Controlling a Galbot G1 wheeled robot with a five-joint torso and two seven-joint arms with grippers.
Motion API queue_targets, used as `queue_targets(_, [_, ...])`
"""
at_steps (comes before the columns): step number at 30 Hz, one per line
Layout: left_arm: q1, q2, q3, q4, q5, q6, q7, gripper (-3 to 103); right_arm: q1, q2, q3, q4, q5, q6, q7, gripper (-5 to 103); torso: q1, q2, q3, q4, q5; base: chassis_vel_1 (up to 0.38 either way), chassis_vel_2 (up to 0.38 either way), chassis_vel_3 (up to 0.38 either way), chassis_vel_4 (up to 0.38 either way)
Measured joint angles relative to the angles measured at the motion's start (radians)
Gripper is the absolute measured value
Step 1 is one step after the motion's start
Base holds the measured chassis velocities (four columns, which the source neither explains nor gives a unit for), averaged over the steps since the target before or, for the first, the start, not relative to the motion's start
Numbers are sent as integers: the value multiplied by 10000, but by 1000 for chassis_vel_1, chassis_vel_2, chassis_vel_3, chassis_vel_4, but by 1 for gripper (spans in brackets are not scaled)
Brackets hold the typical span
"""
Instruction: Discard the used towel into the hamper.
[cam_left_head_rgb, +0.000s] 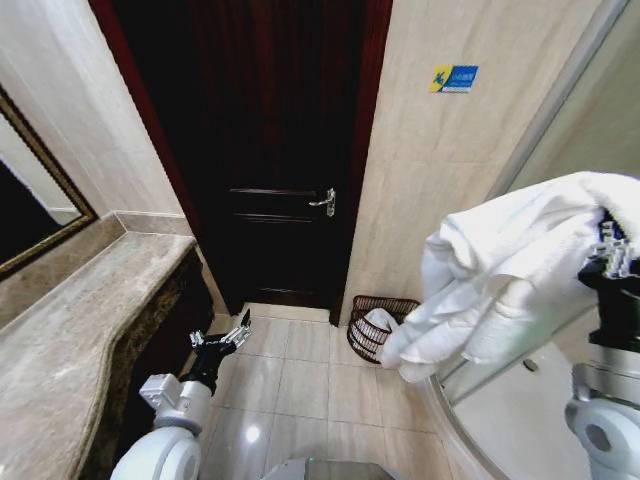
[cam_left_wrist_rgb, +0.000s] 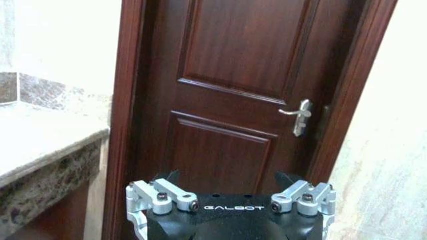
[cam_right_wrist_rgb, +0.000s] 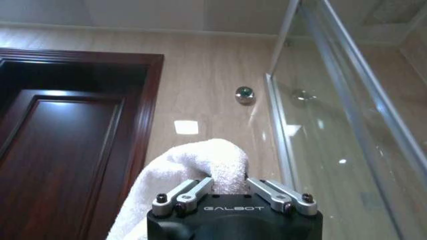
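At far left in the head view, the marble vanity counter (cam_left_head_rgb: 80, 320) runs along the wall below a framed mirror (cam_left_head_rgb: 40, 215).

The left gripper (cam_left_head_rgb: 222, 344) is held low over the floor tiles (cam_left_head_rgb: 300, 370) beside the counter's end. Its 2 fingers are spread and nothing is between them. The left wrist view confirms this: both finger bases sit wide apart, aimed at the dark wooden door (cam_left_wrist_rgb: 233, 95) and its lever handle (cam_left_wrist_rgb: 299, 116). This arm appears idle, kept clear of the working side.

The hamper (cam_left_head_rgb: 378, 325) stands on the floor at the foot of the wall, just right of the door frame. White cloth already lies inside it (its open top faces up, so a drop from above should suffice).

The used towel (cam_left_head_rgb: 510, 275) hangs bunched in the air, above and to the right of the hamper with its lower end overlapping the hamper's right side in the head view. The right gripper (cam_left_head_rgb: 603, 255) is clamped on the towel's upper fold; in the right wrist view the fingers (cam_right_wrist_rgb: 192, 189) close against the white terry cloth (cam_right_wrist_rgb: 200, 165). The high hold probably keeps the trailing end off the floor.

At far right, the glass shower enclosure (cam_left_head_rgb: 580, 120) borders the arm.
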Motion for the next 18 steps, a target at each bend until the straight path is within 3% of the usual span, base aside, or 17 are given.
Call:
queue_targets(11, [0,2,-1,0,0,0,0,97,-3,41,-62,0,-12,36,47,7,0,0,0,0,-1,93,95,-79,-87])
queue_targets(18, [0,0,0,0,0,0,0,97,3,63,-173,0,-21,110,135,7,0,0,0,-1,6,-12,-22,11,12])
